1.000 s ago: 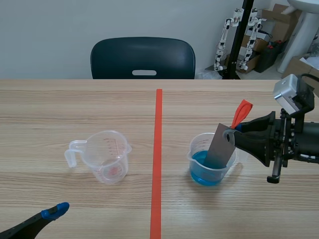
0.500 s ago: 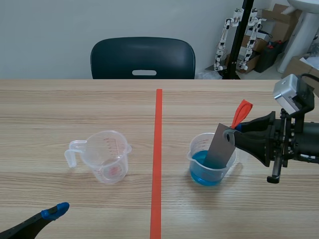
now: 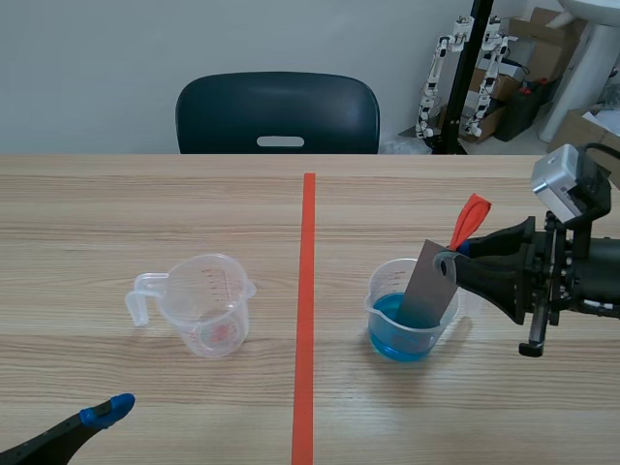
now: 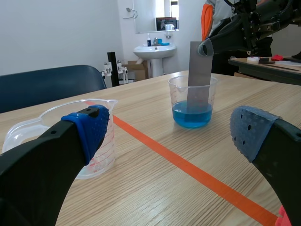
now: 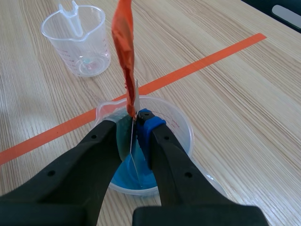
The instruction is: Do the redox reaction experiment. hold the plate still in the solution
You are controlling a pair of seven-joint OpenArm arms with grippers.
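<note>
Bright, even diffuse indoor light; soft, faint shadows on the pale table (image 3: 145,213)

Grey plate (image 4: 196,66) stands upright — dipped in blue solution (image 4: 192,117).

Plate (image 3: 423,286): we see dull grey metal, matt.
Beaker (image 3: 386,320): we see clear, glossy plastic.
Worktop (image 3: 145,203): we see pale wood grain, smooth.

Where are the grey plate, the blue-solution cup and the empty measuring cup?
grey plate (image 3: 423,286): scene view, flat face above the liquid.
blue-solution cup (image 3: 398,341): scene view, lower front wall.
empty measuring cup (image 3: 208,315): scene view, front wall.
</note>
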